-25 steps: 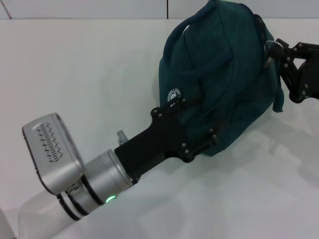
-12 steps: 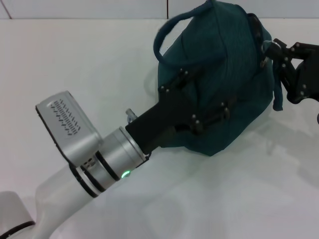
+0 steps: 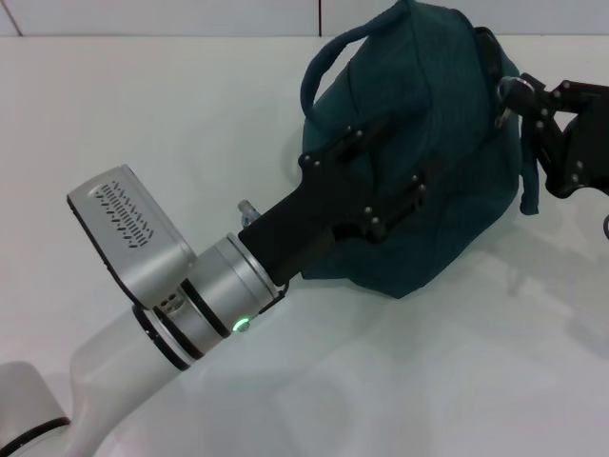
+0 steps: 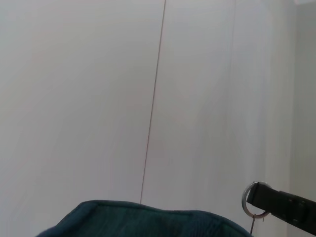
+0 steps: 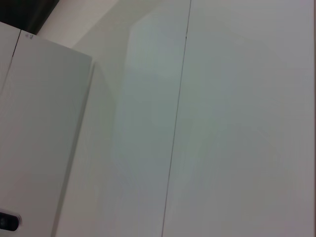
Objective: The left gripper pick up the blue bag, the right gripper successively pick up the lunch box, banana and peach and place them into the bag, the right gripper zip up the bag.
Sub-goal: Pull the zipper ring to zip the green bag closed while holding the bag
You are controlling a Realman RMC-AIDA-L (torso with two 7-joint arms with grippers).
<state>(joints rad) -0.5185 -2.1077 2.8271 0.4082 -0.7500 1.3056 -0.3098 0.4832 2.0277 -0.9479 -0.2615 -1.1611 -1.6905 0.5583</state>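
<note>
The blue bag (image 3: 447,114) hangs off the white table at the upper right of the head view, one loop handle arching at its top left. My left gripper (image 3: 385,171) presses into the bag's near side, its jointed bars spread over the fabric. From the right edge, my right gripper (image 3: 519,100) is shut on the metal zipper ring (image 3: 507,90) at the bag's top right. The left wrist view shows the bag's top edge (image 4: 143,222) and that ring (image 4: 252,200) held by a black finger (image 4: 284,206). The lunch box, banana and peach are out of view.
My left arm's silver wrist (image 3: 205,305) with its green light crosses the lower left of the head view over the white table (image 3: 143,114). A pale wall with a vertical seam stands behind. The right wrist view holds only white panels.
My left arm has swung up and to the right with the bag, which has turned so its white logo no longer shows. The right gripper has stayed at the zipper ring.
</note>
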